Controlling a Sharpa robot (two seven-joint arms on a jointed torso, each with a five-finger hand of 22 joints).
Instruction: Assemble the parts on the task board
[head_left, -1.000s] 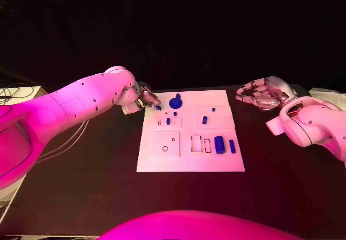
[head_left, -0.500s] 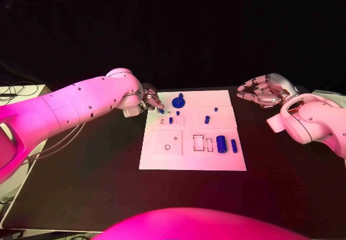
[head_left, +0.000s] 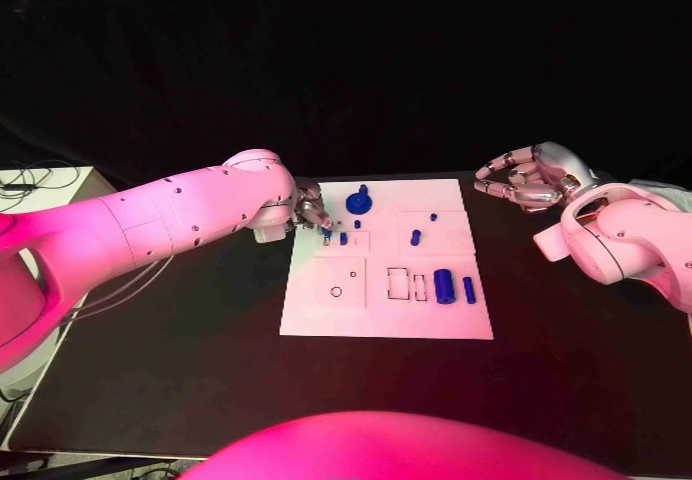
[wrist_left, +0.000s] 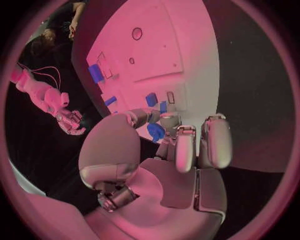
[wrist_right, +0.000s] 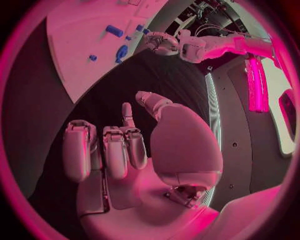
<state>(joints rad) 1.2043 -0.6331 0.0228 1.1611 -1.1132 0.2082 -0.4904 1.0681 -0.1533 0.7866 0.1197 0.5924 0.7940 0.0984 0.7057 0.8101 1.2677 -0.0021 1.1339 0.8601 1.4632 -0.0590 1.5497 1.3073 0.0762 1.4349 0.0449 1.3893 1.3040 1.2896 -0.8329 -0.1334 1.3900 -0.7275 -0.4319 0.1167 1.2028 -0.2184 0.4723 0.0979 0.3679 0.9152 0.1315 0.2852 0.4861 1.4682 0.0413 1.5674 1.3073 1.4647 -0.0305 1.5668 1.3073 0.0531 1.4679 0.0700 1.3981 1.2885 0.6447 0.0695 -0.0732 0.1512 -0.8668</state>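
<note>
A robotics lab or test bench. A black table (head_left: 173, 360) stands against a dark backdrop, carrying a white task board (head_left: 378, 320) with cut-out slots and small blue parts (head_left: 443, 287). Loose cables (head_left: 36, 178) lie at the table's far left corner.

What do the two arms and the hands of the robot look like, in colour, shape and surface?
Both arms are thick, rounded white shells. The left arm carries rows of small dark dots, probably screw holes. The right arm bulges at its joint. The left hand and right hand are silver metal, with jointed fingers built of smooth, rounded segments. A broad, smooth cover forms the thumb base. Loose cables appear beneath the left arm.
</note>
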